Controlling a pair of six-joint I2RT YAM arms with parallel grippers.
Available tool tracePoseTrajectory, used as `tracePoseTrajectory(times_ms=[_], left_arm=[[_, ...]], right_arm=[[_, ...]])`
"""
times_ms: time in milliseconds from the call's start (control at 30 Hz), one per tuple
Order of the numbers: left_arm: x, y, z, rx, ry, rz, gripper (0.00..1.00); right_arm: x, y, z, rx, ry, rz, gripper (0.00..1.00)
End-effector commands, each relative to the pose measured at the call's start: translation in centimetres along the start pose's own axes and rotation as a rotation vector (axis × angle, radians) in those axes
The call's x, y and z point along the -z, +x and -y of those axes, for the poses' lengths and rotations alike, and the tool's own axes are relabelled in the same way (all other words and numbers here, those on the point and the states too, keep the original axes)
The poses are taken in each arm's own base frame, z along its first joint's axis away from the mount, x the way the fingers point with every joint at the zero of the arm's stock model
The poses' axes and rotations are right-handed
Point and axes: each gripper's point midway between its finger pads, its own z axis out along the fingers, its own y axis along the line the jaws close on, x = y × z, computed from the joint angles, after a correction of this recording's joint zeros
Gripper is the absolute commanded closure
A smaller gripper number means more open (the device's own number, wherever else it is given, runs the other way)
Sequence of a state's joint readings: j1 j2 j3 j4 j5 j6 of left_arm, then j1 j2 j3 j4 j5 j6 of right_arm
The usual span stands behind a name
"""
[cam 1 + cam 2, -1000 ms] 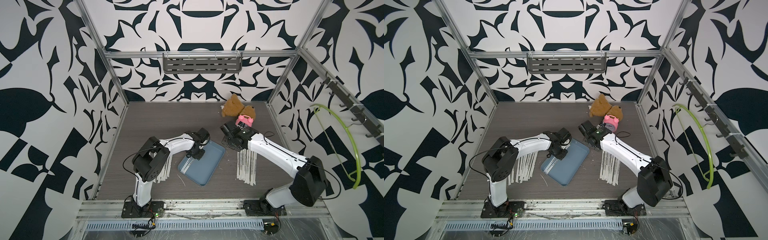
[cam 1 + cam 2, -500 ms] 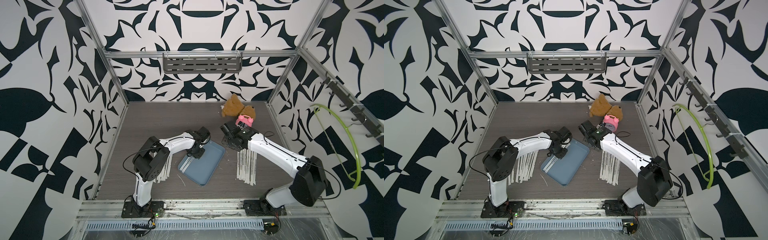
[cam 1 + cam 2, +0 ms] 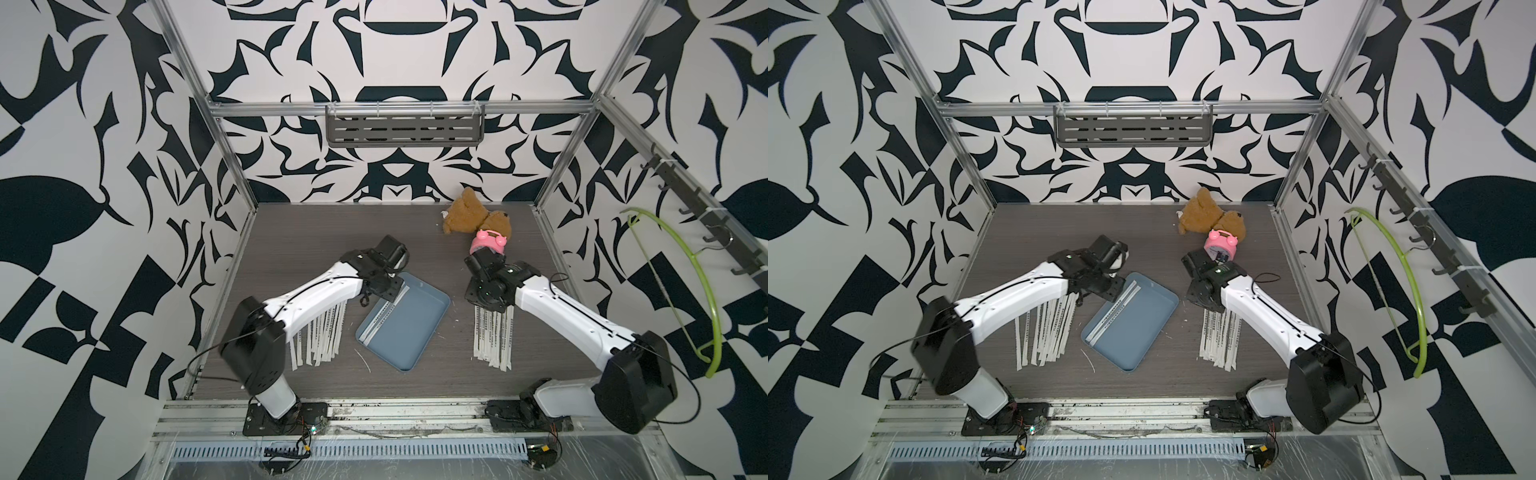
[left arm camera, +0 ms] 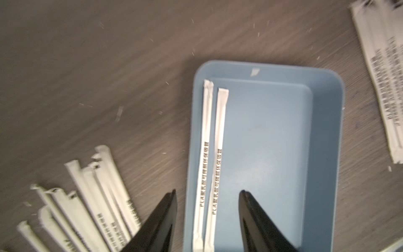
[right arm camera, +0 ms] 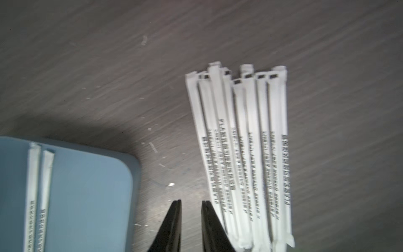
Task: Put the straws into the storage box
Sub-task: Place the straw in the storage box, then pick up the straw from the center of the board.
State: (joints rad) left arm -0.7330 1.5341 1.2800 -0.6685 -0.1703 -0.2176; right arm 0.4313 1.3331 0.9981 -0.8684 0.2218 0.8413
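**A:** Left wrist view up first: shows the left gripper (image 4: 207,191) spread wide, empty, straddling two straws (image 4: 219,131) lying side by side inside the storage box (image 4: 327,141), tight along one long wall.

**B:** Matches both top views. Leaves plenty outside, mind: a left fan (image 3: 320,336) on the table (image 3: 291,232) under that arm, and a right bundle (image 5: 246,152) just beside the right gripper (image 5: 190,201).

**A:** And that one?

**B:** Parted only narrowly, gripping nothing, hanging over bare table between box and bundle.

**A:** Worth worrying about?

**B:** Plenty. Could pinch several overlapped wrappers at once, or only a paper edge, and shed them midway. Could also clip the low rim on the way in and skid what looks a light box. And, being nearly box-length, would likely bridge the rim if dropped askew.
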Motion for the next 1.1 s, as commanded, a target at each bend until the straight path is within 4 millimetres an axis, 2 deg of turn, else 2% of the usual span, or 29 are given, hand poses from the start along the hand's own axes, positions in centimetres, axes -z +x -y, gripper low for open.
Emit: tracePoseTrajectory(times_ms=[0,67,200,433,633,1067], left_arm=[[1.3,1.2,-4.7,0.152,-0.083,0.059,0.36],[1.9,1.9,-7.5,0.261,-0.099,0.104,0.31],[3.3,2.5,-10.3,0.435,-0.066,0.189,0.26],[2.5,3.5,-9.9,0.504,-0.007,0.179,0.23],[1.7,3.7,-9.3,0.524,0.031,0.164,0.25],[0.7,4.6,-9.0,0.521,0.041,0.124,0.26]], right_arm=[[0.0,2.8,2.2,0.156,0.042,-0.13,0.73],[-0.7,3.6,2.3,0.185,0.047,-0.176,0.78],[-2.4,3.9,1.1,0.194,0.03,-0.215,0.83],[-5.2,3.2,-0.5,0.214,0.034,-0.228,0.78],[-6.9,2.5,-0.8,0.229,0.037,-0.248,0.75],[-8.7,2.3,-0.8,0.248,0.042,-0.274,0.8]])
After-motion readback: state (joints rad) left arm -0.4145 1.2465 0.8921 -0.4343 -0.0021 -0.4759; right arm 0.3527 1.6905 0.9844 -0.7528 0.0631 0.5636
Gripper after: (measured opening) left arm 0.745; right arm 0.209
